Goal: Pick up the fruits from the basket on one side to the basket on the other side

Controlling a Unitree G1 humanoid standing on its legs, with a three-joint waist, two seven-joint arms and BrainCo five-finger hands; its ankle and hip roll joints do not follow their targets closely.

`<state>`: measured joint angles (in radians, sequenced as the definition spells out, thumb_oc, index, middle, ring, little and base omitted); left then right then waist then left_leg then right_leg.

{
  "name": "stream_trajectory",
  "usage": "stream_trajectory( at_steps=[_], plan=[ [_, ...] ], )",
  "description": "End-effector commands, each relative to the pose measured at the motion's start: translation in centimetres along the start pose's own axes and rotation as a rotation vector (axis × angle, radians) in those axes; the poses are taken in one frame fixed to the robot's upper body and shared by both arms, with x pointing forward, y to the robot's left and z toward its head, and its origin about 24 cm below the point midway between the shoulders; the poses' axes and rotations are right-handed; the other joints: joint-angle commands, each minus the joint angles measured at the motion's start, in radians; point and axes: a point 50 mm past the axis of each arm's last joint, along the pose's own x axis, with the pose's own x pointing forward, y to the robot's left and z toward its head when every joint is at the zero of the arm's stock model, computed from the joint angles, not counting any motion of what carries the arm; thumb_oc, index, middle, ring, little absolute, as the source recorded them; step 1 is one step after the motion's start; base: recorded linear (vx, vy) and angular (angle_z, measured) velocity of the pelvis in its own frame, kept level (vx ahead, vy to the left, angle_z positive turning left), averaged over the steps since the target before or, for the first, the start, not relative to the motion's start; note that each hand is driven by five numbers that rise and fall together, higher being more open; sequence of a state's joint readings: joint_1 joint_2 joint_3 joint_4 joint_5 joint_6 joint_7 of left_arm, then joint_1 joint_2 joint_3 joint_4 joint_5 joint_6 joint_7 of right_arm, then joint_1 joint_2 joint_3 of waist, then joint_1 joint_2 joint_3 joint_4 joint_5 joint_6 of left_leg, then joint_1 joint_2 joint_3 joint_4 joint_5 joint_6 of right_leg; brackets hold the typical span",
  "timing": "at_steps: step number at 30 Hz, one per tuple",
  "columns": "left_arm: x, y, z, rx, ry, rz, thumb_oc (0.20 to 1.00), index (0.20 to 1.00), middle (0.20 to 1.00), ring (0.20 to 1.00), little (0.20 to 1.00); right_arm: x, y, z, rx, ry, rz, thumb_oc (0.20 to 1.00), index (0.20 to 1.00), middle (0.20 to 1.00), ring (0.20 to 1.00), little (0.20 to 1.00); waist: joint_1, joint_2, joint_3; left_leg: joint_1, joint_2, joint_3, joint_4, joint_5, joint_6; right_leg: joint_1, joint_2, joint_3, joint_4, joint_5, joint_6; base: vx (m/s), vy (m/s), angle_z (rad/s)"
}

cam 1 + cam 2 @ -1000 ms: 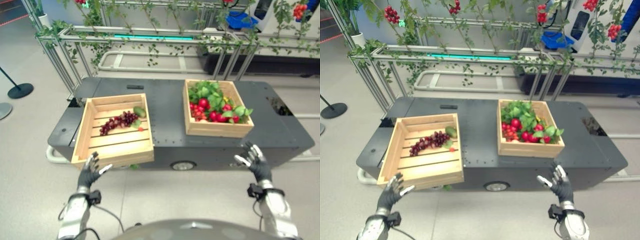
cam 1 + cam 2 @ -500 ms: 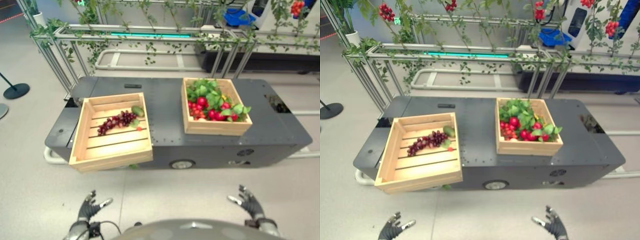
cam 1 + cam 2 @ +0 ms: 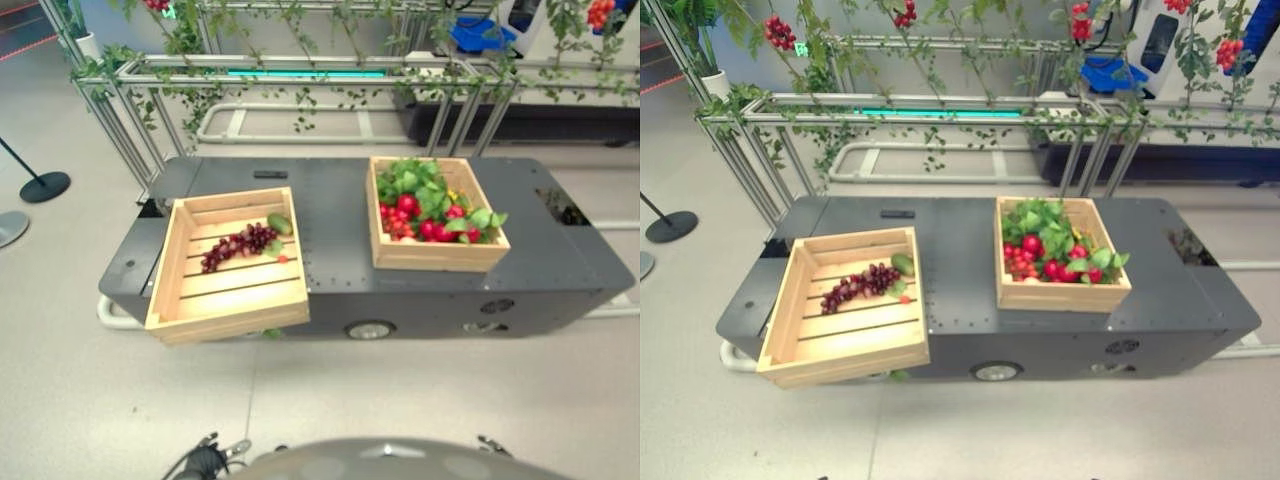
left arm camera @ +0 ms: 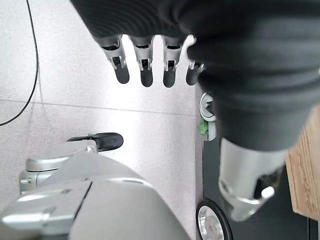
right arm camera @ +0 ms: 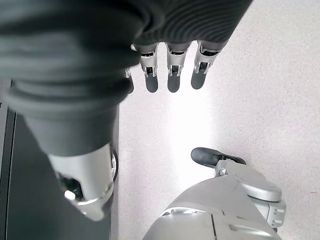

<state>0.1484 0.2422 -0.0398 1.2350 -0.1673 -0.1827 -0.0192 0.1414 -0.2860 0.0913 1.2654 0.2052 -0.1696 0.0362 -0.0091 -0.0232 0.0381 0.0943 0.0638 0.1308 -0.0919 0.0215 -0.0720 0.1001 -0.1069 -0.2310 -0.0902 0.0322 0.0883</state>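
left hand (image 4: 150,60): low beside the robot, over grey floor, fingers straight and relaxed, holding nothing
right hand (image 5: 172,62): same, hanging over the floor, fingers loose, empty
dark grey flat-topped wheeled platform (image 3: 330,215): carries both crates, well ahead of both hands
pale slatted wooden crate on the robot's left (image 3: 165,290): sits skewed, its near corner overhangs the platform edge; mostly bare inside
dark red grape bunch (image 3: 238,245): lies on the slats toward the far side of the left crate; a small green fruit or leaf (image 3: 279,224) just beside it, cannot tell which
pale wooden crate on the robot's right (image 3: 1060,296): square to the edge, packed with red round fruits (image 3: 1032,245) among green leaves (image 3: 1040,215)
task's things: fruits sit in both crates, none in a hand; the right crate looks the fuller source
handling guess: round fruits likely light, smooth, may roll or slip; take one from above with fingers and thumb round its middle. Grapes soft, floppy, berries could drop off; better taken near the stem end
in the way: leaves cover much of the red fruit and could get caught in a grasp; crate walls limit side approach
risk: a nudge on the overhanging left crate could tip it
far: aluminium frame rack (image 3: 920,110) with trailing vines and red berry clusters behind the platform; black stanchion base (image 3: 45,186) on the floor far left
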Motion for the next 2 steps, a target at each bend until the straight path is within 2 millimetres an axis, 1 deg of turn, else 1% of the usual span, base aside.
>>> stream_trajectory(
  at_steps=[1, 2],
  plan=[
    [0.63, -0.99, 2.29, 0.012, -0.058, -0.031, 1.000, 1.000, 1.000, 1.000, 1.000, 0.58, 0.09, 2.41, -0.035, -0.050, 0.008, 1.000, 1.000, 1.000, 1.000, 1.000, 0.015, -0.004, 0.013, 0.018, -0.081, 0.037, 0.009, -0.075, 0.067, -0.004, 0.050, -0.012, 0.103, -0.110, 0.008, 0.00, 0.000, 0.00],
    [0.63, -0.99, 2.29, 0.012, -0.058, -0.031, 1.000, 1.000, 1.000, 1.000, 1.000, 0.58, 0.09, 2.41, -0.035, -0.051, 0.008, 1.000, 1.000, 1.000, 1.000, 1.000, 0.015, -0.004, 0.013, 0.018, -0.081, 0.037, 0.009, -0.075, 0.067, -0.004, 0.050, -0.013, 0.103, -0.110, 0.008, 0.00, 0.000, 0.00]
  ],
)
